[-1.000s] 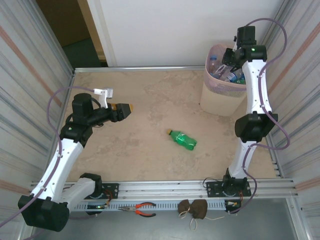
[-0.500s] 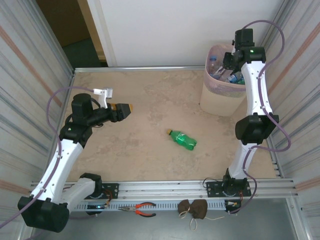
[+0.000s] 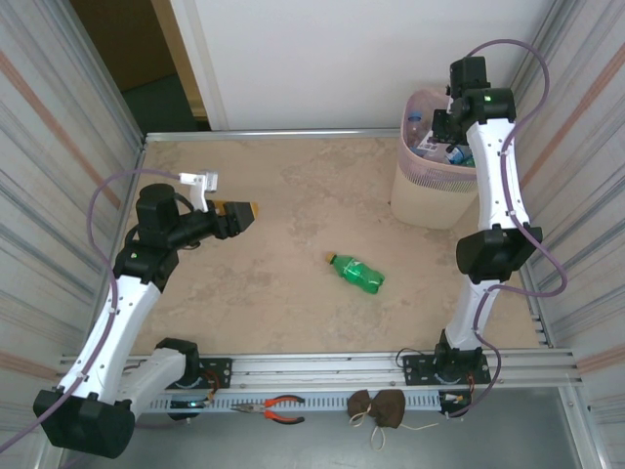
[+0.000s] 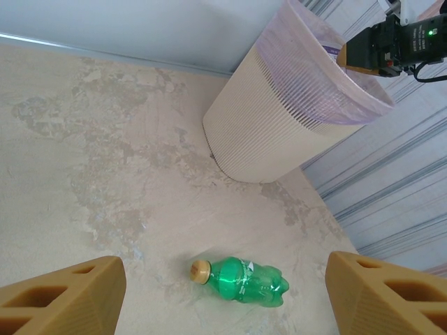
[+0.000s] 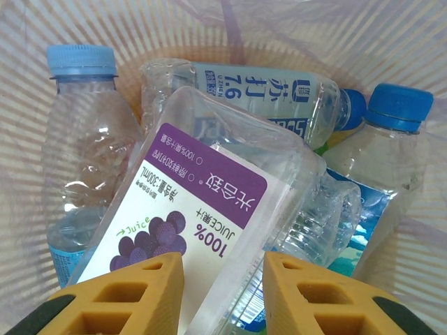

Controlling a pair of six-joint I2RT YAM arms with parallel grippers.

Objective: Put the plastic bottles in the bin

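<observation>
My right gripper hangs over the bin. Its jaws are partly closed above a clear bottle with a purple juice label. Below it, inside the thin liner, more bottles lie in a heap: a clear one with a blue cap on the left, another blue-capped bottle on the right, and a pale-labelled bottle between them. One green bottle lies on its side on the worktop, well apart from the bin. My left gripper is wide open, holds nothing, and hovers above the worktop.
</observation>
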